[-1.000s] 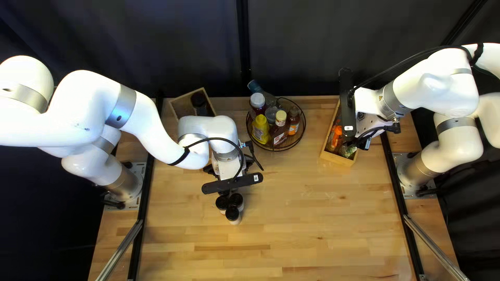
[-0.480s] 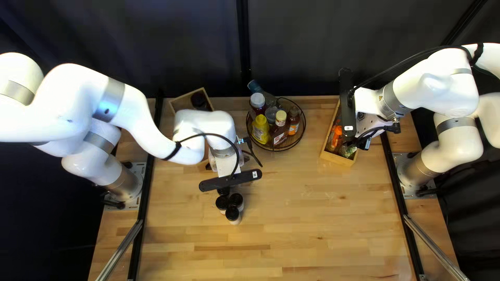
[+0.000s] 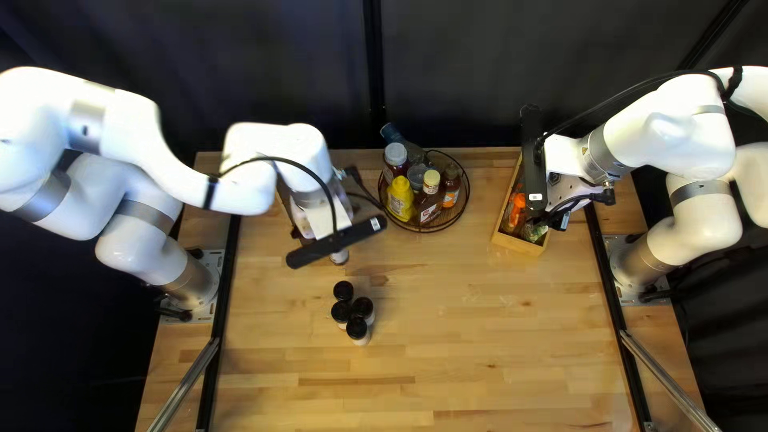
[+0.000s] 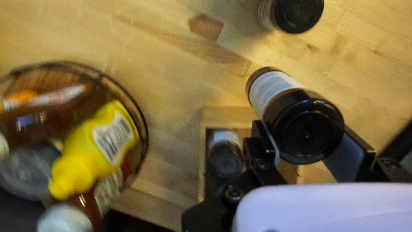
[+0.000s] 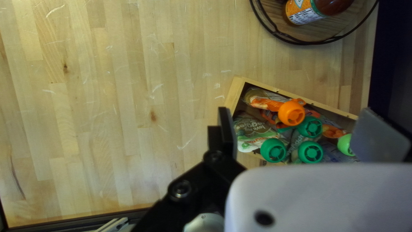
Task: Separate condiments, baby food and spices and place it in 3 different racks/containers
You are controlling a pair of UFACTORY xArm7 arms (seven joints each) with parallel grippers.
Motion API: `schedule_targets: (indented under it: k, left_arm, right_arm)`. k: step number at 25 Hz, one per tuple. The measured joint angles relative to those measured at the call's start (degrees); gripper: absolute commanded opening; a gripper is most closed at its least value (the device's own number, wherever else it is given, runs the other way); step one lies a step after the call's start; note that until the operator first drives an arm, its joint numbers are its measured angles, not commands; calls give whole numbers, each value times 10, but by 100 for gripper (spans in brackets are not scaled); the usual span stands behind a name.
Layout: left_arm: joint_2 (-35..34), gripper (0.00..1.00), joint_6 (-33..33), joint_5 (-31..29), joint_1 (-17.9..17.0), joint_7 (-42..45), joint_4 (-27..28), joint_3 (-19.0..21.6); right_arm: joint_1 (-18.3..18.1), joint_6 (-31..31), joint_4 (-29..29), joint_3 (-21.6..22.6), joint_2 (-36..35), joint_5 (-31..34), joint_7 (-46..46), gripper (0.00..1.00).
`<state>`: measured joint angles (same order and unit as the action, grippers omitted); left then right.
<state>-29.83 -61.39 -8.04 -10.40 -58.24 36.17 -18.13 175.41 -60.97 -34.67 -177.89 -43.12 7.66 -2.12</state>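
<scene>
Spice jars (image 3: 358, 328), four, stand on the tabletop (image 3: 480, 344); our left gripper (image 3: 301, 224) has jaws clenched on a fifth jar (image 4: 302, 124), our right gripper (image 3: 558, 218) has jaws released.

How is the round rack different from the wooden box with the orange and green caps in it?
The round rack has a thin, dark wire rim, while the wooden box has solid, pale walls. The rack is circular; the box has straight sides and corners. The rack holds bottles, whereas the box holds soft pouches. Both stand near the table's far edge, and each holds several items.
</scene>
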Motion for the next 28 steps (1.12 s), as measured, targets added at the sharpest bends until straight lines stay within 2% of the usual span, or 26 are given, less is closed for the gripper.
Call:
schedule_targets:
  k: [6, 12, 19, 28]
  left_arm:
    - [-74, 0, 6, -39, 85, 116, -64, 8]
    - [-119, 0, 34, -62, 166, 216, -123, 6]
    - [-115, 0, 66, -73, 234, 297, -145, -8]
    - [-63, 0, 102, -87, 286, 382, -146, -14]
  right_arm:
    - [0, 0, 0, 0, 0, 0, 0, 100]
    - [0, 0, 0, 0, 0, 0, 0, 100]
    - [0, 0, 0, 0, 0, 0, 0, 100]
    - [0, 0, 0, 0, 0, 0, 0, 100]
